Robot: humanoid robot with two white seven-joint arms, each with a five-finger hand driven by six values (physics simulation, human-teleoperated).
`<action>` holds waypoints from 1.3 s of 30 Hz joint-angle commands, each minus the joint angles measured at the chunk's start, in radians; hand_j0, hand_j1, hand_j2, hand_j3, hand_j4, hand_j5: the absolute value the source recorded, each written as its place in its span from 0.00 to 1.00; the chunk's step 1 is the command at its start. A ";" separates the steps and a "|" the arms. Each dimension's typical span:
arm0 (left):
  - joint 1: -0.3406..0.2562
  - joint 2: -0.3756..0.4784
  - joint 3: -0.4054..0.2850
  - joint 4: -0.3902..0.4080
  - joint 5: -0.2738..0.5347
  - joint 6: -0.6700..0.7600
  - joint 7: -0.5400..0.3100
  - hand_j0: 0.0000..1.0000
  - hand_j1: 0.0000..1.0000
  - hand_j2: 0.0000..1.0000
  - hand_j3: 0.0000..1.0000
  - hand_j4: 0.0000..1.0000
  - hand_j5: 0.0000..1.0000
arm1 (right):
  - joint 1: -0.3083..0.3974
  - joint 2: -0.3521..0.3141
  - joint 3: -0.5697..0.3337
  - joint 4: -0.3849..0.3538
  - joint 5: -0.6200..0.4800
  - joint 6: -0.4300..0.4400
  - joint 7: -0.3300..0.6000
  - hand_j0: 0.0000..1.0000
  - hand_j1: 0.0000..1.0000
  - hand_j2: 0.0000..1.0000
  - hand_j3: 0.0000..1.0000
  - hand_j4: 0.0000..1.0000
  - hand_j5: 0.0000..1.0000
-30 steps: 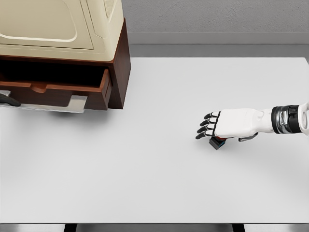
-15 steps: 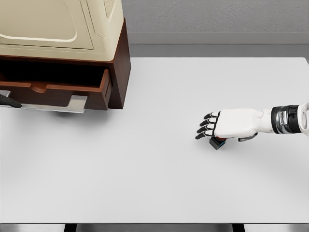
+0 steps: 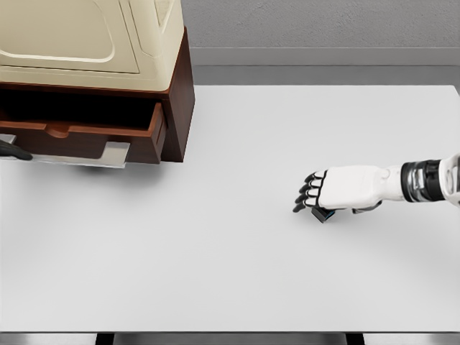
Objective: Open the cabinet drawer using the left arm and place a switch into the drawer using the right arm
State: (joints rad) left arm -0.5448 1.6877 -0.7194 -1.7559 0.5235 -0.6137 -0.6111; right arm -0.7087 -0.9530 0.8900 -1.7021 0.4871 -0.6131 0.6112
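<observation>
While the brown cabinet is standing well to the left of the right robot hand, at the far left end of the white tabletop, its drawer is sitting pulled out toward the camera, with a cream-coloured appliance resting on top of the cabinet. A dark fingertip is poking in at the picture's left edge just in front of the drawer; it is too small a sliver to say whether that left robot hand is open or closed. Bare tabletop is lying between the drawer and the right robot hand. The right arm is reaching in from the right edge, forearm nearly level, palm turned down. Its fingers are pointing left and curling downward over the switch, a small dark block peeking out beneath the palm and touching the tabletop. Whether the fingers are actually gripping it is not clear.
</observation>
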 commanded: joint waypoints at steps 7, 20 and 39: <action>0.002 -0.002 0.000 0.003 0.006 0.003 0.000 1.00 1.00 1.00 1.00 1.00 1.00 | -0.003 0.002 0.003 0.002 0.005 0.002 0.000 0.94 0.94 0.94 0.94 0.94 0.94; 0.002 -0.010 0.000 0.004 -0.013 0.003 0.000 1.00 1.00 1.00 1.00 1.00 1.00 | -0.009 0.000 0.006 0.001 -0.001 0.002 0.000 0.65 0.65 0.65 0.65 0.65 0.65; 0.002 -0.022 0.001 0.004 -0.016 0.003 0.000 1.00 1.00 1.00 1.00 1.00 1.00 | -0.040 0.008 -0.059 0.005 -0.081 0.002 0.000 0.40 0.40 0.40 0.40 0.40 0.40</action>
State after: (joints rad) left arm -0.5433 1.6661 -0.7191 -1.7518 0.5007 -0.6139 -0.6112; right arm -0.7608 -0.9477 0.8444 -1.6973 0.4355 -0.6131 0.6113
